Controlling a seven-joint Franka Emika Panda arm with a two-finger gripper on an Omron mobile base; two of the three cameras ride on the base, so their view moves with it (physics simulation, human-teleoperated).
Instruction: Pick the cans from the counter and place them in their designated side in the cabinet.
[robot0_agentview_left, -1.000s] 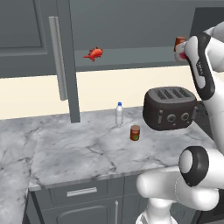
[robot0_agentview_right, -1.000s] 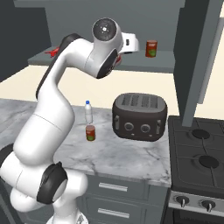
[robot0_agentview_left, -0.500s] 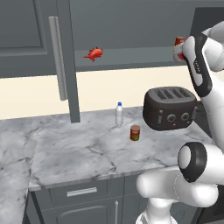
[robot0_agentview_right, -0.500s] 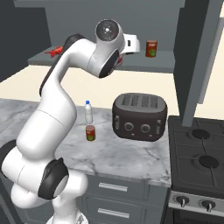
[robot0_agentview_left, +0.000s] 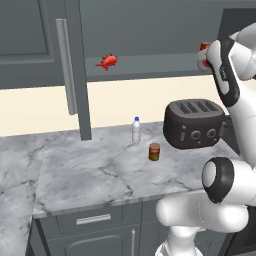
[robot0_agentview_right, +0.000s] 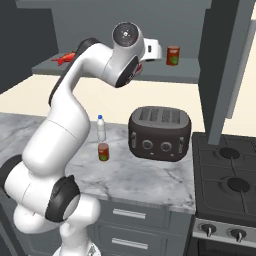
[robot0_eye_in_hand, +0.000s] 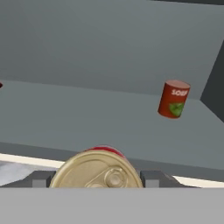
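Currently: my pincer (robot0_eye_in_hand: 97, 183) grasping gold-topped can (robot0_eye_in_hand: 97, 170) at cabinet shelf (robot0_eye_in_hand: 65, 118); soup can (robot0_eye_in_hand: 173, 99) shelved beyond.

Veined glossy marble counter (robot0_agentview_left: 90, 170)

Dark red soup can (robot0_eye_in_hand: 173, 99) with its green label patch stands upright on the cabinet (robot0_agentview_right: 220, 65) shelf, toward the right end. The second can (robot0_eye_in_hand: 97, 169), gold pull-tab lid facing the hand camera with a red rim showing behind it, sits at the shelf's front edge, above the marble counter (robot0_agentview_left: 95, 175).
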